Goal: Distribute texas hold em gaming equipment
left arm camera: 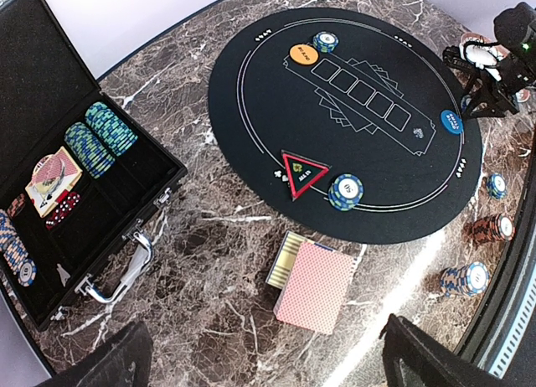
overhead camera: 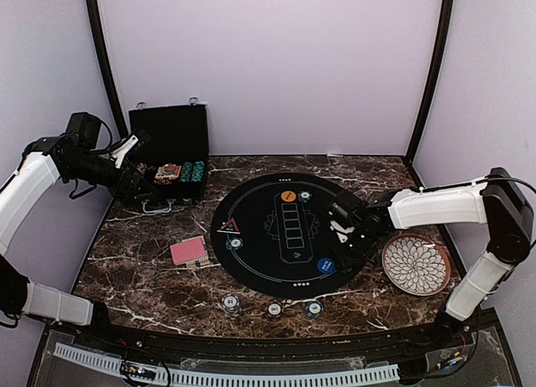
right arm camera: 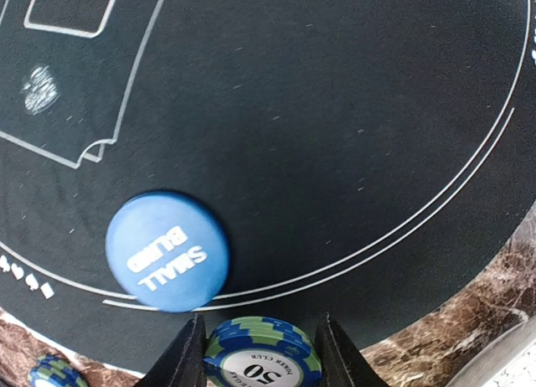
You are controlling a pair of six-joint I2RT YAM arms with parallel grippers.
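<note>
Partway closed, right gripper (right arm camera: 260, 347) clamping blue chip stack (right arm camera: 261, 368), left gripper (left arm camera: 270, 355) wide open, empty

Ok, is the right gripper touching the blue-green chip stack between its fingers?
Touching. Right wrist view: the right gripper has both fingers flush against the chip stack, no gap.

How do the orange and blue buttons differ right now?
The orange button lies at the far side of the black mat, beside a small chip stack. The blue button lies near right, on the white ring lines, ahead of the right gripper gripping blue chips. The blue button reads SMALL BLIND in white; the orange button's dark lettering is unreadable. Both are flat round discs.
</note>
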